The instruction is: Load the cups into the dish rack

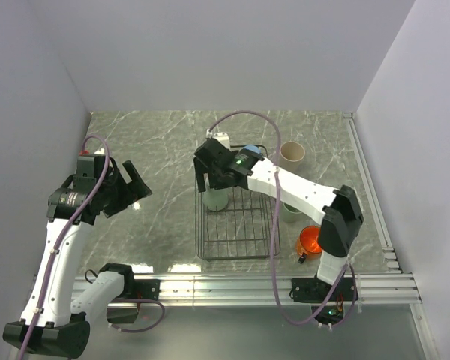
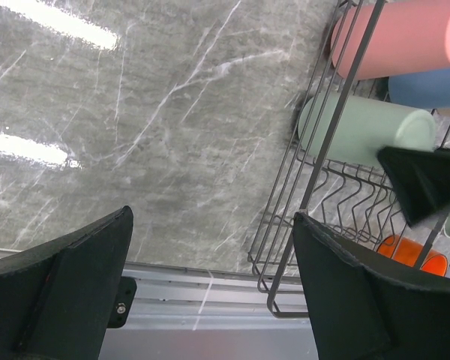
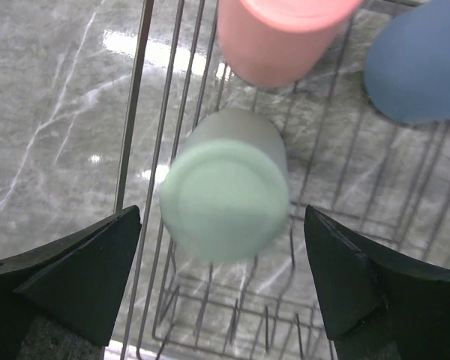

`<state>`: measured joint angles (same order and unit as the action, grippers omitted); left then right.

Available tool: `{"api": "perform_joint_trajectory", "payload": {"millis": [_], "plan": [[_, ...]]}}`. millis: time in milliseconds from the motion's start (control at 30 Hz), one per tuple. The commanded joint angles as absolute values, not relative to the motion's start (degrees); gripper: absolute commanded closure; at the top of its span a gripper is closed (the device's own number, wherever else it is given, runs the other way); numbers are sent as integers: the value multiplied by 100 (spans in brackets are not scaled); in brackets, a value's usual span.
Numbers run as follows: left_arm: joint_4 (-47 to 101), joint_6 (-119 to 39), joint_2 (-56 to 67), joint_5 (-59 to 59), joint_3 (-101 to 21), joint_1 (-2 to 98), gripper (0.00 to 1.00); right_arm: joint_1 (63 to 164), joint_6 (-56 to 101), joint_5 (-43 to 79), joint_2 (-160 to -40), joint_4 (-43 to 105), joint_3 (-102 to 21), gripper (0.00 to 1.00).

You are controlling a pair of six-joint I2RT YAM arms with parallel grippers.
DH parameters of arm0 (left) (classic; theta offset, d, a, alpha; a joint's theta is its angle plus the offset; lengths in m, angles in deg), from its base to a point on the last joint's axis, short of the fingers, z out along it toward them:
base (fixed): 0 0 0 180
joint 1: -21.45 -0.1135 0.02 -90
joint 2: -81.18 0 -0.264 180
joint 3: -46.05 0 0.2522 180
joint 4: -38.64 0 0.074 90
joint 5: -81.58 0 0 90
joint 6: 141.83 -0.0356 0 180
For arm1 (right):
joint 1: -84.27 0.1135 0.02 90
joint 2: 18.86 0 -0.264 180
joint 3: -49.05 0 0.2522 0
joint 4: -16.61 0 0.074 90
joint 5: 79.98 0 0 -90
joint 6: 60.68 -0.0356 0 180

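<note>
The black wire dish rack point(image 1: 240, 234) lies mid-table. A pale green cup point(image 1: 216, 199) stands upside down at its left side; in the right wrist view this pale green cup point(image 3: 223, 196) has a salmon-pink cup point(image 3: 281, 34) and a blue cup point(image 3: 420, 67) beyond it. My right gripper point(image 1: 212, 184) hangs open just above the green cup, a gap at each finger. A beige cup point(image 1: 292, 154), an orange mug point(image 1: 310, 241) and another pale green cup point(image 1: 291, 211) stand right of the rack. My left gripper point(image 1: 131, 193) is open and empty, left of the rack.
The left wrist view shows the rack's near corner point(image 2: 315, 172), the table's metal front rail point(image 2: 210, 300) and bare marble to the left. White walls close in the table on three sides.
</note>
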<state>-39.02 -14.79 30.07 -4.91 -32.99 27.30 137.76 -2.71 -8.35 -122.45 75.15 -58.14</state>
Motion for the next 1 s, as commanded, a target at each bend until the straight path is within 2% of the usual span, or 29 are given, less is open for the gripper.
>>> {"api": "perform_joint_trajectory", "payload": {"millis": [0, 133, 200, 433, 667, 800, 967], "plan": [[-3709, -1570, 3056, -561, -3363, 2734, 7, 13797, -241, -1071, -11511, 7844, -6191, 4], [-3630, -1570, 3038, -578, -3355, 2734, 7, 13534, 22, -1546, -10940, 8169, -6569, 3], [-3586, -1562, 3029, -561, -3346, 2734, 7, 13201, 49, -1390, -10807, 8240, -6631, 3], [-3401, -1500, 3003, -403, -3231, 2734, 7, 10654, 23, -572, -10648, 8143, -6227, 2], [-3270, -1430, 3073, -341, -3082, 2734, 7, 9228, -30, -282, -11342, 8539, -6780, 3], [-3208, -1377, 3082, -297, -3012, 2734, 7, 9016, 32, -132, -11895, 8618, -7009, 4], [-3111, -1360, 3021, -288, -2994, 2734, 7, 9015, -21, 26, -12134, 8329, -6597, 6]]}}
